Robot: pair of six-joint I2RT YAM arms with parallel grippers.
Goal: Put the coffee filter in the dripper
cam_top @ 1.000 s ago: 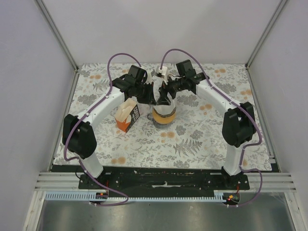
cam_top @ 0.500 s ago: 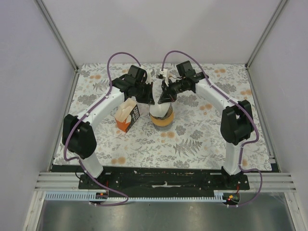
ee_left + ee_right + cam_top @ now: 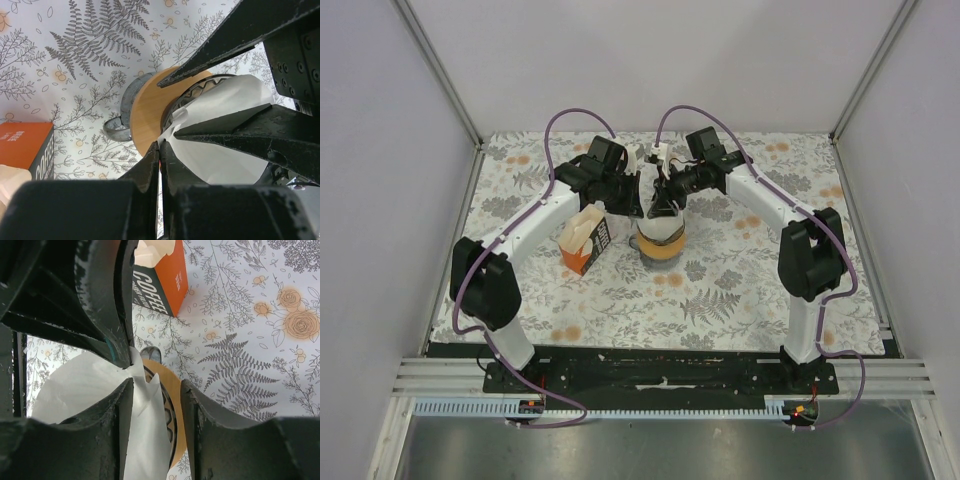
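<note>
The coffee filter is a white paper cone sitting in the mouth of the dripper, which has a wooden collar and stands on a glass jug. My left gripper is shut on the filter's edge just above the dripper's ribbed rim. My right gripper is closing over the dripper. In the right wrist view a fold of the filter stands between its fingers, against the left one, with the dripper's rim behind.
An orange coffee-filter box stands just left of the dripper, with paper sticking out of its top; it also shows in the right wrist view. The jug's handle points toward the box. The floral tablecloth covers the table.
The filter still sits in the dripper's mouth, and white paper still shows above the collar. Both grippers stay together over the dripper.
</note>
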